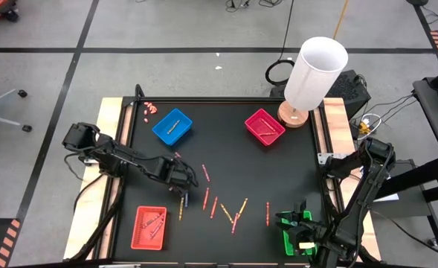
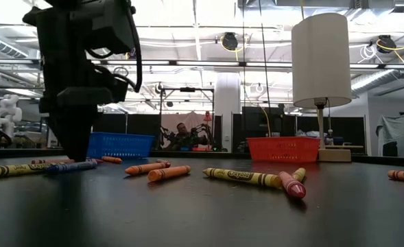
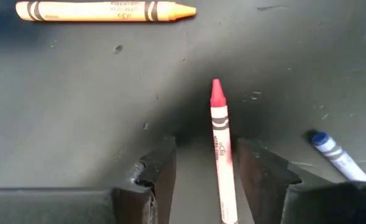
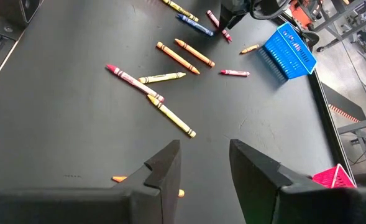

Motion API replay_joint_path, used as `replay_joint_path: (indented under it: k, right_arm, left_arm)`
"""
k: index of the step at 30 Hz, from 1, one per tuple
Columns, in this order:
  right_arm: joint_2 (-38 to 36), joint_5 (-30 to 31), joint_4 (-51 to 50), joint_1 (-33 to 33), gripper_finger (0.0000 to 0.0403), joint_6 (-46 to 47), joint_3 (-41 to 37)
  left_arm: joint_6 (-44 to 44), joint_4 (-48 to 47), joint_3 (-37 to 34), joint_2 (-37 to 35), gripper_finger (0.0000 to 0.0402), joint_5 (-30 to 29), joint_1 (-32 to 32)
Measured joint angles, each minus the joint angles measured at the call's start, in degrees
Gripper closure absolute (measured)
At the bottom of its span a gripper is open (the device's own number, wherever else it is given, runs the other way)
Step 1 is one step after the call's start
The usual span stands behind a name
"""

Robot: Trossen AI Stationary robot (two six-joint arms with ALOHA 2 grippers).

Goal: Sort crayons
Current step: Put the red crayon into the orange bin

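Red crayon (image 3: 222,155) lies flat on the black table (image 1: 278,175), lengthwise in the gap between the left gripper's (image 3: 206,171) two fingers, tip pointing away from the wrist. Nearer one finger than the other; fingers stand apart, not clamped on it. Whether either pad touches the wrapper cannot be told. Blue crayon (image 3: 338,155) just beside, outside the gap. Orange crayon (image 3: 105,10) farther ahead, lying crosswise.

High view: left gripper (image 1: 183,181) low over the table's left-centre, at the edge of the loose crayons (image 1: 230,212) scattered mid-table. Red tray (image 1: 150,228) near it; blue tray (image 1: 172,126) and magenta tray (image 1: 265,126) toward the far side.

Right gripper (image 1: 299,227) waits over the green tray (image 1: 297,237), fingers apart, holding nothing.
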Motion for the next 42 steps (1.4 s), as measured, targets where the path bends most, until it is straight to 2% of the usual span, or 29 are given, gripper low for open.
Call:
replay_joint_path:
  k: [12, 27, 42]
  right_arm:
    - [0.0, -0.02, 0.0, 0.02, 0.0282, 0.0, 0.0]
    - [0.0, -0.02, 0.0, 0.02, 0.0282, 0.0, 0.0]
    - [0.0, -0.02, 0.0, 0.02, 0.0282, -0.22, 0.0]
  left_arm:
    - [-2.89, 4.04, -2.94, -0.22, 0.0249, -0.79, -1.58]
    - [-2.87, 5.11, -2.99, -0.07, 0.039, -0.29, -2.68]
    - [-2.52, 4.17, -0.43, 0.22, 0.0393, 1.54, -2.71]
